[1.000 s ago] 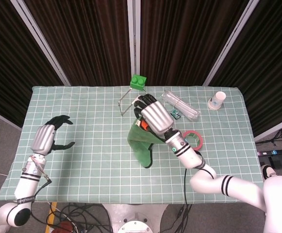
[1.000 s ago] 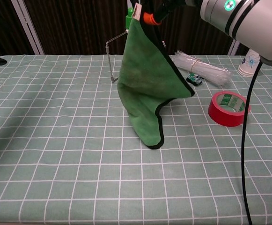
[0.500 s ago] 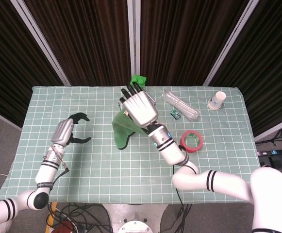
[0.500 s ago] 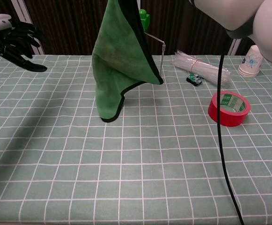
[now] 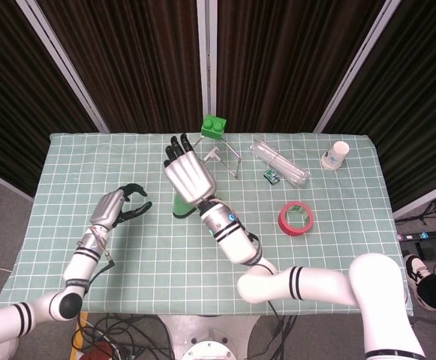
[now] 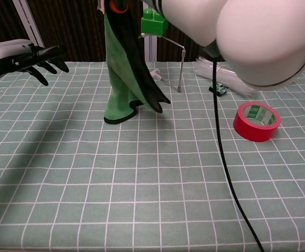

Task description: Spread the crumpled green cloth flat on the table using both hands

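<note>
The green cloth (image 6: 122,79) with a black hem hangs in a long fold from my right hand (image 5: 188,176), which grips its top. Its lower end touches the table at the cloth's tip (image 5: 180,209). In the head view the hand covers most of the cloth. In the chest view the right arm (image 6: 236,37) fills the upper right. My left hand (image 5: 119,206) hovers to the left of the cloth, fingers apart and holding nothing; the chest view shows this left hand (image 6: 23,59) at the left edge.
A checked green tablecloth (image 6: 142,173) covers the table. A red tape roll (image 6: 254,122) lies to the right. A green block (image 5: 214,126) on a wire stand (image 6: 173,65), a bundle of clear sticks (image 5: 279,162), a small toy (image 5: 272,176) and a paper cup (image 5: 338,154) stand at the back.
My right hand has carried the hanging cloth leftward across the table. My left hand has moved right and forward toward the cloth.
</note>
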`<move>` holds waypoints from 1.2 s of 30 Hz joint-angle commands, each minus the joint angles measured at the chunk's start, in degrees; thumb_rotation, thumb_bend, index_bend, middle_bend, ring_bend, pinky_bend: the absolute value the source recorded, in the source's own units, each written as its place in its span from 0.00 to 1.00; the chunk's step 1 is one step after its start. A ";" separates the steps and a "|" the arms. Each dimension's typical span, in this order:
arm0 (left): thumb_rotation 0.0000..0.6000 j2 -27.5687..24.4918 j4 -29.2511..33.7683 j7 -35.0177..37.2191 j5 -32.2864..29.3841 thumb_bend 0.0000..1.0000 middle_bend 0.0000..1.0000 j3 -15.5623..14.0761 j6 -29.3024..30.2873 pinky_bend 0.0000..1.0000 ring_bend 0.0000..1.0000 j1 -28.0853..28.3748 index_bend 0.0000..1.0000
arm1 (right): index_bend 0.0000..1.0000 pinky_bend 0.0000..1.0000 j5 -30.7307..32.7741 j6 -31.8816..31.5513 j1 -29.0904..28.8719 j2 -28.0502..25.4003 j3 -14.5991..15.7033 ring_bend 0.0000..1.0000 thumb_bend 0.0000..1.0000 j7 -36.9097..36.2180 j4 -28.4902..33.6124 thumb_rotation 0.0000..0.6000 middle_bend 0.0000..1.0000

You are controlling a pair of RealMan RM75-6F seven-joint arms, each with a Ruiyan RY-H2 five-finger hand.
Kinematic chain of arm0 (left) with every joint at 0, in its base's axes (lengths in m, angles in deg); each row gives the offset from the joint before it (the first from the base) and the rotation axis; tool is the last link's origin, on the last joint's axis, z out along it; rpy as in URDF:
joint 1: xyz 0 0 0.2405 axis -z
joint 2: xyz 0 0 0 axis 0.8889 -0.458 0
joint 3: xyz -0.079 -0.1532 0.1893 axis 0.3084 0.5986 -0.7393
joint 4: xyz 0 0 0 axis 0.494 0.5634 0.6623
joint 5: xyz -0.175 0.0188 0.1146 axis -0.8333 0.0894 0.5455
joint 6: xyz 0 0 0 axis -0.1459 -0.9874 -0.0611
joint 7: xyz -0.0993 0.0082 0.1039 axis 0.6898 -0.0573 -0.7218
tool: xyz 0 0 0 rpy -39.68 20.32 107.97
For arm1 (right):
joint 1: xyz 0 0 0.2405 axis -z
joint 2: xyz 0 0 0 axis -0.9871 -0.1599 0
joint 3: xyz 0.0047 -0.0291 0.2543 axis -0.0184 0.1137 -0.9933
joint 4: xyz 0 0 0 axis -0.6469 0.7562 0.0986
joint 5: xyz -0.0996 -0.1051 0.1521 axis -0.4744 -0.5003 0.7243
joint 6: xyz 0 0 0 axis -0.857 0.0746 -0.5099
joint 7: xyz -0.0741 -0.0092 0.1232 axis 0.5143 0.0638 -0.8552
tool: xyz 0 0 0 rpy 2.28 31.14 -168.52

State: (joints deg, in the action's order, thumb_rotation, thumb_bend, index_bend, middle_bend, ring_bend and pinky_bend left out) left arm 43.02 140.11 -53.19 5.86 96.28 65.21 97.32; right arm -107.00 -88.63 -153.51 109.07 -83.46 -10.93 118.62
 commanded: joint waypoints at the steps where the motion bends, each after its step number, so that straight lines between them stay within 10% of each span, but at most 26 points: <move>1: 0.11 0.43 -0.04 -1.96 -2.30 0.00 0.25 -0.35 -0.54 0.31 0.20 0.87 0.34 | 0.79 0.18 2.04 -0.32 -2.51 3.44 0.83 0.14 0.52 2.21 -3.06 1.00 0.28; 16: 0.29 4.08 -1.51 -10.66 -9.86 0.00 0.25 -1.55 0.54 0.32 0.20 4.38 0.34 | 0.79 0.17 6.89 -0.07 -9.71 13.55 -2.12 0.13 0.55 3.24 -15.24 0.98 0.28; 36: 0.19 4.94 0.90 -18.42 -21.79 0.00 0.25 -0.67 0.39 0.32 0.20 9.84 0.34 | 0.78 0.16 6.95 -0.43 -13.85 20.11 -3.83 0.13 0.56 1.93 -25.33 0.96 0.28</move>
State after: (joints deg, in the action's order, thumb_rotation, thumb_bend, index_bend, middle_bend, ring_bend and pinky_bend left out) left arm 47.89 140.70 -70.92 -15.02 95.54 65.52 106.60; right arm -100.02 -89.02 -167.35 129.07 -87.22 -8.87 93.36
